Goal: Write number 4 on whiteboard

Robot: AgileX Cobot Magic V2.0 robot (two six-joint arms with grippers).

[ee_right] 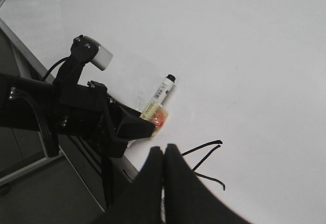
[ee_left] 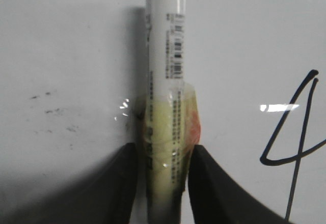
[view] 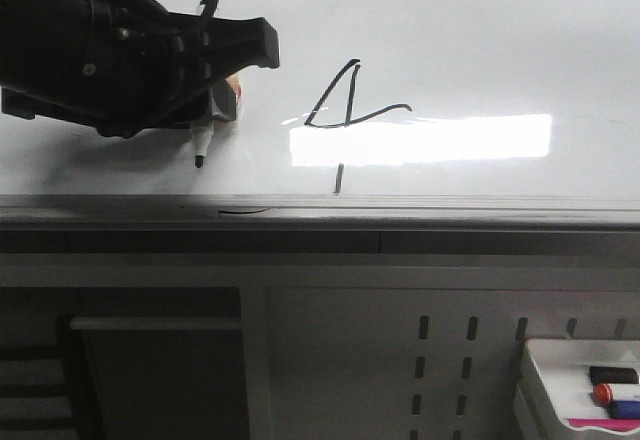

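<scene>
Black marker strokes form the number 4 (view: 345,100) on the whiteboard (view: 480,30), a glossy white board with a grey metal rim along its near edge. The figure has thin slanted strokes, a wavy crossbar running toward the right, and a straight stem that reaches down toward the near rim. A bright rectangular glare (view: 420,140) crosses the lower part of the figure.

Beside the number, toward the board's left edge, the left gripper (view: 222,100) is opening around a white marker (ee_left: 164,56). Yellowish tape (ee_left: 170,127) wraps the marker's barrel where the two dark fingers (ee_left: 211,188) stand open on both sides of it. From the front, the marker's black tip (view: 199,160) points down toward the near rim, close to the board surface; contact cannot be judged. Faint grey smudges (ee_left: 51,112) mark the board on the far side of the marker from the number.

The right gripper (ee_right: 163,175) hangs above the board near the number, its fingers pressed together with nothing between them.

Below the board's near right corner sits a small white tray (view: 555,385) of coloured markers (view: 615,392).
</scene>
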